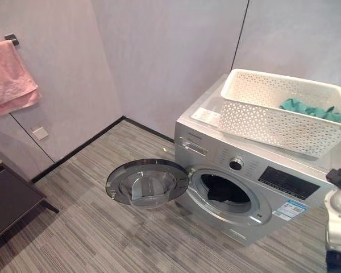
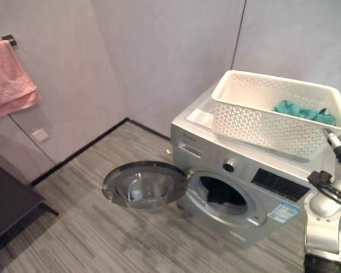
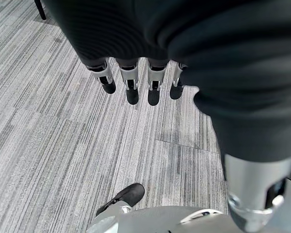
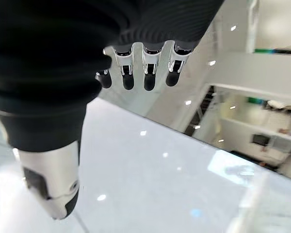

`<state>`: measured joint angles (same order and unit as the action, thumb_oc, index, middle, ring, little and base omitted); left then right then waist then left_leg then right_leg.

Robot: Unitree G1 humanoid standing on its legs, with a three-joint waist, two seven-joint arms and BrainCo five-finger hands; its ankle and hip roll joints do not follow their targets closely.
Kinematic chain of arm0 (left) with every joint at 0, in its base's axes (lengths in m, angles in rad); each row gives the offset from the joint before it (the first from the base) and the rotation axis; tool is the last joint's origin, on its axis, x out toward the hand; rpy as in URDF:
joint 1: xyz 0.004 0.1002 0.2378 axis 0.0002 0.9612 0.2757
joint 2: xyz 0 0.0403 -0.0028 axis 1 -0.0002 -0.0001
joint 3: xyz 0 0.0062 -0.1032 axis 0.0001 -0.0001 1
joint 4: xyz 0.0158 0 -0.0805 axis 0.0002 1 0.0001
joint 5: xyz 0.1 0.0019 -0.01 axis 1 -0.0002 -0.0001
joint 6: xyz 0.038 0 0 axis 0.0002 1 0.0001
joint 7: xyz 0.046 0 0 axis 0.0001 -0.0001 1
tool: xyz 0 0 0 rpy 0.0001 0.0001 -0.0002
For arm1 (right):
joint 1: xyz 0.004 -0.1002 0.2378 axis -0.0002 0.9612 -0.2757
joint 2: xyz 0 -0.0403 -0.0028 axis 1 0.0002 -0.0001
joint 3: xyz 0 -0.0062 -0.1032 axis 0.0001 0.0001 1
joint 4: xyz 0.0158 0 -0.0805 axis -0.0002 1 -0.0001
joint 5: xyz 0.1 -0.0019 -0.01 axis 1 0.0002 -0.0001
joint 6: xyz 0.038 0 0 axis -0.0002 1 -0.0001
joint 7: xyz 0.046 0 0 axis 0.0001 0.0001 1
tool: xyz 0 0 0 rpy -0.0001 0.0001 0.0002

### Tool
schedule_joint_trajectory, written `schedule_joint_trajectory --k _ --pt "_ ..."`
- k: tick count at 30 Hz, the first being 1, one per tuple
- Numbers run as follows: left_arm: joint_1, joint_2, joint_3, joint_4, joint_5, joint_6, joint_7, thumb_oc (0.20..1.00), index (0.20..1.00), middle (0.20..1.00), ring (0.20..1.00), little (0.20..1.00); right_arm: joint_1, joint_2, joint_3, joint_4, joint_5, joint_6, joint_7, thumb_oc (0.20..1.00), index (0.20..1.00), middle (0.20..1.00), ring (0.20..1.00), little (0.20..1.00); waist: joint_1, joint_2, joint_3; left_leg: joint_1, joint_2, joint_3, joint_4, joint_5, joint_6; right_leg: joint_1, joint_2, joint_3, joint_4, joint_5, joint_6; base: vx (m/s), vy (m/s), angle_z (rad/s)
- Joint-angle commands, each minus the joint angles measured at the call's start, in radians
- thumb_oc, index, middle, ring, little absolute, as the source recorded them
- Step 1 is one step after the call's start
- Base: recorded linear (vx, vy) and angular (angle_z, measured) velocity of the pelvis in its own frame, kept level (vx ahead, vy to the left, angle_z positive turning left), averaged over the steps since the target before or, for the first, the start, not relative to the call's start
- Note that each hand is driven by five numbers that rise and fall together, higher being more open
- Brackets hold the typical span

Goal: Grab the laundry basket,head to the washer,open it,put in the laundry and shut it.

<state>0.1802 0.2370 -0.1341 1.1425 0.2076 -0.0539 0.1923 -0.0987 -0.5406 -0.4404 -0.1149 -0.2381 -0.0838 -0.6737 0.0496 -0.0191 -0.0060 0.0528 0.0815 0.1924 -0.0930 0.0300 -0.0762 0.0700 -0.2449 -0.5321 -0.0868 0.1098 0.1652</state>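
Note:
A silver front-loading washer [image 1: 244, 187] stands against the wall, its round door [image 1: 148, 183] swung wide open to the left, low over the floor. Something dark lies inside the drum [image 1: 221, 190]. On top of the washer rests a white perforated laundry basket [image 1: 284, 114] with a teal cloth [image 1: 312, 109] in it. My left hand [image 3: 131, 82] hangs over the striped floor, fingers straight and holding nothing. In the right wrist view, my right hand [image 4: 148, 68] is in front of a glossy pale surface, fingers relaxed and empty.
A pink towel [image 1: 10, 77] hangs from a hook on the left wall. A low dark table [image 1: 8, 199] stands at the lower left. Walls meet in a corner behind the washer. Grey striped floor stretches in front of the open door.

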Motion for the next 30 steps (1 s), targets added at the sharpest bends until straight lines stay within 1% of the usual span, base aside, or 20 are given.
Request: schedule_joint_trajectory --k 1,2,3,4,5,12,13,14,15,16,17,18,19,20,21,22,23,24,26,30 --pt "-0.055 0.031 -0.057 0.064 0.028 -0.004 0.008 1.000 1.000 1.000 1.000 1.000 -0.072 -0.131 -0.029 0.001 0.047 -0.034 0.014 1.000 1.000 1.000 1.000 1.000 0.038 0.002 -0.017 0.002 -0.028 0.002 0.006 -0.059 0.046 0.016 0.007 0.022 0.112 -0.113 0.009 0.00 0.000 0.00" --pt "-0.058 0.035 -0.061 0.064 0.025 -0.004 0.005 1.000 1.000 1.000 1.000 1.000 -0.099 -0.173 -0.016 0.029 0.065 -0.032 0.024 1.000 1.000 1.000 1.000 1.000 0.040 -0.001 -0.017 0.002 -0.027 0.003 0.006 -0.058 0.046 0.016 0.007 0.022 0.111 -0.112 0.008 -0.04 0.001 0.00" --pt "-0.065 0.044 -0.068 0.062 0.019 -0.003 -0.002 1.000 1.000 1.000 1.000 1.000 -0.170 -0.261 0.038 0.101 0.110 -0.031 0.056 1.000 1.000 1.000 1.000 1.000 0.044 -0.011 -0.015 -0.001 -0.026 0.004 0.006 -0.055 0.044 0.014 0.008 0.024 0.111 -0.111 0.006 -0.03 -0.003 -0.03" --pt "-0.067 0.046 -0.072 0.063 0.014 -0.003 -0.004 1.000 1.000 1.000 1.000 1.000 -0.210 -0.303 0.071 0.148 0.135 -0.030 0.068 1.000 1.000 1.000 1.000 1.000 0.044 -0.015 -0.013 -0.002 -0.025 0.005 0.006 -0.054 0.043 0.012 0.008 0.024 0.112 -0.110 0.006 -0.03 -0.002 -0.03" --pt "-0.065 0.053 -0.079 0.062 0.010 -0.004 -0.009 1.000 1.000 1.000 1.000 1.000 -0.232 -0.336 0.091 0.190 0.140 -0.013 0.083 1.000 1.000 1.000 1.000 1.000 0.048 -0.023 -0.014 -0.001 -0.025 0.004 0.006 -0.054 0.043 0.013 0.008 0.024 0.112 -0.109 0.006 0.00 0.000 0.00" --pt "-0.066 0.049 -0.076 0.062 0.009 -0.004 -0.009 1.000 1.000 1.000 1.000 1.000 -0.246 -0.344 0.103 0.203 0.143 -0.018 0.081 1.000 1.000 1.000 1.000 1.000 0.045 -0.020 -0.012 -0.001 -0.025 0.005 0.006 -0.054 0.043 0.013 0.008 0.024 0.111 -0.109 0.006 0.00 0.000 0.00" --pt "-0.067 0.061 -0.083 0.061 -0.010 -0.006 -0.010 1.000 1.000 1.000 1.000 1.000 -0.293 -0.404 0.143 0.282 0.158 0.005 0.114 1.000 1.000 1.000 1.000 1.000 0.056 -0.038 -0.015 0.000 -0.023 0.005 0.006 -0.053 0.041 0.014 0.009 0.022 0.111 -0.107 0.005 0.00 0.000 0.00" --pt "-0.071 0.055 -0.080 0.062 -0.025 -0.007 -0.014 1.000 1.000 1.000 1.000 1.000 -0.371 -0.447 0.215 0.366 0.170 0.007 0.130 1.000 1.000 1.000 1.000 1.000 0.056 -0.039 -0.011 0.001 -0.023 0.008 0.006 -0.053 0.041 0.014 0.009 0.023 0.112 -0.106 0.005 0.00 0.000 0.00" --pt "-0.085 0.105 -0.103 0.106 -0.058 -0.009 -0.030 1.000 1.000 1.000 1.000 1.000 -0.654 -0.702 0.556 0.742 0.135 0.081 0.374 1.000 1.000 1.000 1.000 1.000 0.088 -0.105 -0.008 0.000 -0.020 0.009 0.009 -0.046 0.032 0.018 0.016 0.022 0.109 -0.102 0.002 0.00 0.000 0.00" --pt "-0.082 0.100 -0.089 0.114 -0.064 -0.008 -0.035 1.000 1.000 1.000 1.000 1.000 -0.754 -0.714 0.664 0.808 0.130 0.079 0.410 1.000 1.000 1.000 1.000 1.000 0.080 -0.105 -0.008 -0.001 -0.020 0.009 0.009 -0.042 0.030 0.017 0.016 0.024 0.108 -0.099 0.002 0.00 0.013 -0.03" --pt "-0.080 0.090 -0.079 0.114 -0.064 -0.008 -0.035 1.000 1.000 1.000 1.000 1.000 -0.804 -0.710 0.712 0.826 0.134 0.076 0.409 1.000 1.000 1.000 1.000 1.000 0.069 -0.095 -0.008 -0.002 -0.020 0.009 0.009 -0.042 0.030 0.016 0.016 0.024 0.108 -0.099 0.002 0.07 -0.005 0.03" --pt "-0.079 0.096 -0.074 0.124 -0.065 -0.006 -0.040 1.000 1.000 1.000 1.000 1.000 -0.832 -0.726 0.774 0.868 0.115 0.083 0.470 1.000 1.000 1.000 1.000 1.000 0.067 -0.101 -0.012 0.007 -0.014 -0.002 0.010 -0.060 0.022 0.025 0.023 0.037 0.109 -0.114 0.011 0.09 -0.009 0.02" --pt "-0.073 0.094 -0.065 0.136 -0.074 -0.003 -0.052 1.000 1.000 1.000 1.000 1.000 -0.962 -0.720 0.908 0.984 0.090 0.102 0.518 1.000 1.000 1.000 1.000 1.000 0.063 -0.107 -0.013 0.008 -0.013 -0.003 0.010 -0.060 0.022 0.026 0.025 0.038 0.109 -0.113 0.010 0.00 0.000 0.00" --pt "-0.073 0.089 -0.062 0.135 -0.074 -0.003 -0.052 1.000 1.000 1.000 1.000 1.000 -0.987 -0.717 0.932 0.994 0.091 0.100 0.519 1.000 1.000 1.000 1.000 1.000 0.061 -0.104 -0.009 -0.001 -0.018 0.008 0.010 -0.041 0.028 0.018 0.018 0.024 0.108 -0.099 0.002 0.02 0.001 -0.07" --pt "-0.072 0.087 -0.060 0.136 -0.074 -0.003 -0.052 1.000 1.000 1.000 1.000 1.000 -0.995 -0.715 0.940 0.996 0.092 0.099 0.519 1.000 1.000 1.000 1.000 1.000 0.058 -0.100 -0.013 0.008 -0.013 -0.002 0.010 -0.060 0.022 0.025 0.025 0.039 0.109 -0.113 0.010 0.01 0.002 -0.09" --pt "-0.070 0.092 -0.059 0.146 -0.084 -0.003 -0.059 1.000 1.000 1.000 1.000 1.000 -1.077 -0.687 1.030 1.095 0.061 0.108 0.559 1.000 1.000 1.000 1.000 1.000 0.063 -0.107 -0.010 0.009 -0.013 -0.002 0.011 -0.061 0.021 0.026 0.026 0.042 0.109 -0.114 0.010 0.03 0.006 -0.05" --pt "-0.071 0.094 -0.057 0.150 -0.090 -0.002 -0.062 1.000 1.000 1.000 1.000 1.000 -1.153 -0.650 1.095 1.190 0.046 0.110 0.576 1.000 1.000 1.000 1.000 1.000 0.070 -0.111 -0.005 -0.002 -0.019 0.008 0.014 -0.041 0.029 0.016 0.021 0.029 0.103 -0.095 0.002 0.03 0.007 -0.08" --pt "-0.070 0.092 -0.055 0.150 -0.091 -0.002 -0.062 1.000 1.000 1.000 1.000 1.000 -1.160 -0.648 1.102 1.192 0.047 0.109 0.577 1.000 1.000 1.000 1.000 1.000 0.068 -0.107 -0.008 0.008 -0.014 -0.001 0.012 -0.059 0.022 0.024 0.027 0.043 0.104 -0.109 0.010 0.04 0.014 -0.05" --pt "-0.074 0.096 -0.052 0.160 -0.101 0.000 -0.065 1.000 1.000 1.000 1.000 1.000 -1.208 -0.608 1.149 1.280 0.055 0.107 0.610 1.000 1.000 1.000 1.000 1.000 0.079 -0.114 -0.009 0.006 -0.016 0.000 0.013 -0.060 0.021 0.027 0.029 0.040 0.097 -0.104 0.012 0.08 0.007 -0.01" --pt "-0.075 0.103 -0.054 0.156 -0.110 -0.001 -0.073 1.000 1.000 1.000 1.000 1.000 -1.224 -0.578 1.179 1.334 0.050 0.107 0.656 1.000 1.000 1.000 1.000 1.000 0.087 -0.120 -0.007 0.003 -0.019 -0.008 0.014 -0.060 0.021 0.033 0.029 0.035 0.090 -0.102 0.013 0.03 0.014 0.03"
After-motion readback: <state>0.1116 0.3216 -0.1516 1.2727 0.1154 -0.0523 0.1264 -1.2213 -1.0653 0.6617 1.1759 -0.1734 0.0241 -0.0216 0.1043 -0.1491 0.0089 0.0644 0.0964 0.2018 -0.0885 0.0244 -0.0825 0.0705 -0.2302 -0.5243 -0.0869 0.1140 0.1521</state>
